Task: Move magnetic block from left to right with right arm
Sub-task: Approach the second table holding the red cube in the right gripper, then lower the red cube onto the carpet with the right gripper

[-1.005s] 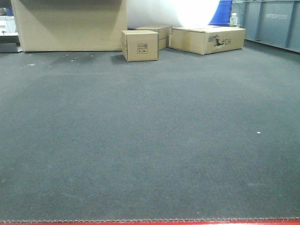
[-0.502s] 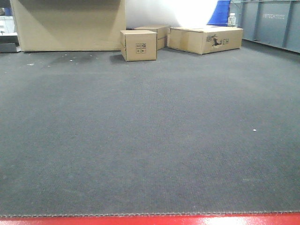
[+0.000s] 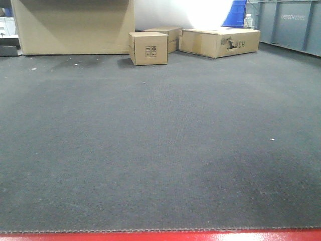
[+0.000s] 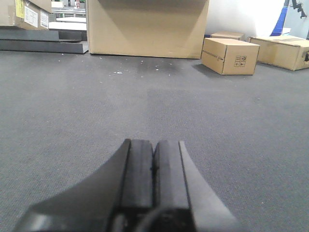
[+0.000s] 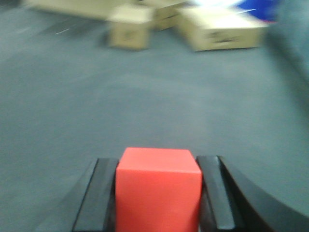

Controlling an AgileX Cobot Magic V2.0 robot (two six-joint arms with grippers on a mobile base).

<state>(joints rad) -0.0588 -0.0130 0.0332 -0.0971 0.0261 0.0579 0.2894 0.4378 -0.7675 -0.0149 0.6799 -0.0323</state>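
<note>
The magnetic block [image 5: 158, 191] sits clamped between the right end effector's [image 5: 159, 193] two pads above grey carpet [image 3: 160, 150], the left end effector [image 4: 153, 174] is pressed together empty, and closed cardboard boxes [image 3: 148, 48] stand far off.

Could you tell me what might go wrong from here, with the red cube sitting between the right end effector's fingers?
1. The right end effector holds the magnetic block only by two side faces, so it could slip or twist out.
2. The right wrist view is blurred, so the grip is hard to confirm.
3. The front view shows only carpet and cardboard boxes, so the block goes unmonitored there.
</note>
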